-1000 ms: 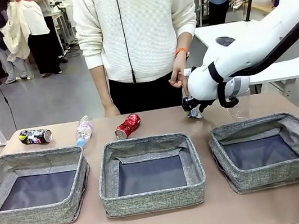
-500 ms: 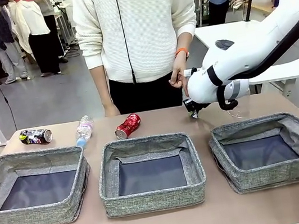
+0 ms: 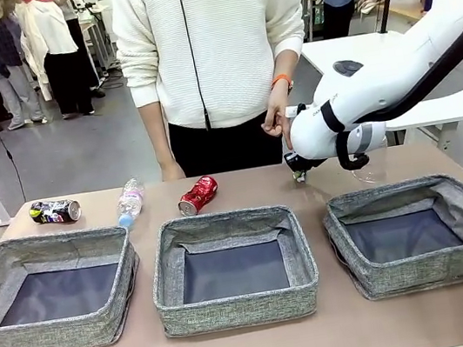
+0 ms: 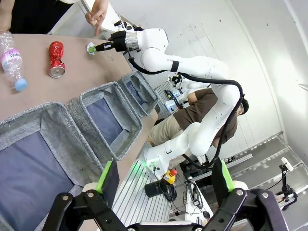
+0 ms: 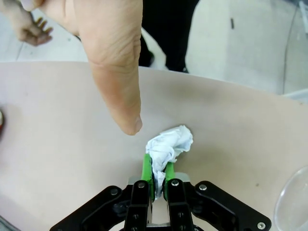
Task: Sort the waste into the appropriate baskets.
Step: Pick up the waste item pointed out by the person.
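Right gripper (image 5: 156,168) jaws, half-spread a second ago, are now clenching the white paper ball (image 5: 169,143), lower centre of the wrist view. The ball is sitting on the table (image 5: 48,144) beneath the person's hand (image 5: 108,57). The grasp is looking made, with the lift toward a basket (image 3: 415,188) probably coming next. Left gripper (image 4: 162,168) is standing wide, holding nothing.

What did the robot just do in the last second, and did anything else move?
The right gripper closed its jaws on the white paper ball. The person's hand still points next to the paper. The red can, dark can, bottle and three baskets have not moved, and the left gripper stays open.
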`<move>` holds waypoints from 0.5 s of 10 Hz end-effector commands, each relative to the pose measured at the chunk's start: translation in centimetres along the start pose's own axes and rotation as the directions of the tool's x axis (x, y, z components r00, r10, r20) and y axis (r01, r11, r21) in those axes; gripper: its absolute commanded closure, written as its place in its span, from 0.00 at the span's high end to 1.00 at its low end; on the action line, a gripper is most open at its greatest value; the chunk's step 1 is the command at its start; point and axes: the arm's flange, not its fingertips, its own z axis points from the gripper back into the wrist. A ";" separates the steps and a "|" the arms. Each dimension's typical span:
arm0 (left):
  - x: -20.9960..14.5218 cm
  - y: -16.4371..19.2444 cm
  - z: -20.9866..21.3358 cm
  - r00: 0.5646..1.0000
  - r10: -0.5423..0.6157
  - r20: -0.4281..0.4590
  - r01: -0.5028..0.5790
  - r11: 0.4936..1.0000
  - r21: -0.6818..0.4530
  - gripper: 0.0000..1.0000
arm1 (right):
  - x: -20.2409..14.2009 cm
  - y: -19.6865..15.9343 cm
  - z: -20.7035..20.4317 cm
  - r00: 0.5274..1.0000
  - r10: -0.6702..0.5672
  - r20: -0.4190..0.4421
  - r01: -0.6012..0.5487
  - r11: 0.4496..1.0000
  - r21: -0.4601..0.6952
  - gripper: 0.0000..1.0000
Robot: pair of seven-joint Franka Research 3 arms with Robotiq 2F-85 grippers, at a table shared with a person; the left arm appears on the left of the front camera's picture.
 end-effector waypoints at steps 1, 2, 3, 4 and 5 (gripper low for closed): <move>0.1 -0.2 0.0 1.000 -0.022 0.013 0.022 1.000 -0.018 1.00 | -0.5 -0.1 0.0 0.999 -0.031 -0.028 0.030 0.998 -0.046 0.00; 0.1 -0.2 0.0 1.000 -0.022 0.013 0.022 1.000 -0.018 1.00 | -0.8 -0.5 1.9 0.999 -0.036 -0.034 0.036 0.999 -0.022 0.00; 0.1 -0.2 0.0 1.000 -0.022 0.013 0.022 1.000 -0.018 1.00 | -2.1 -1.0 6.6 0.995 -0.039 -0.087 0.038 0.999 -0.007 0.00; 0.1 -0.2 0.0 1.000 -0.022 0.013 0.022 1.000 -0.018 1.00 | -4.7 -1.7 12.6 0.986 -0.053 -0.161 0.046 0.998 -0.042 0.00; 0.1 -0.2 0.0 1.000 -0.022 0.013 0.022 1.000 -0.018 1.00 | -9.1 -1.3 19.0 0.982 -0.052 -0.179 0.036 0.995 -0.092 0.00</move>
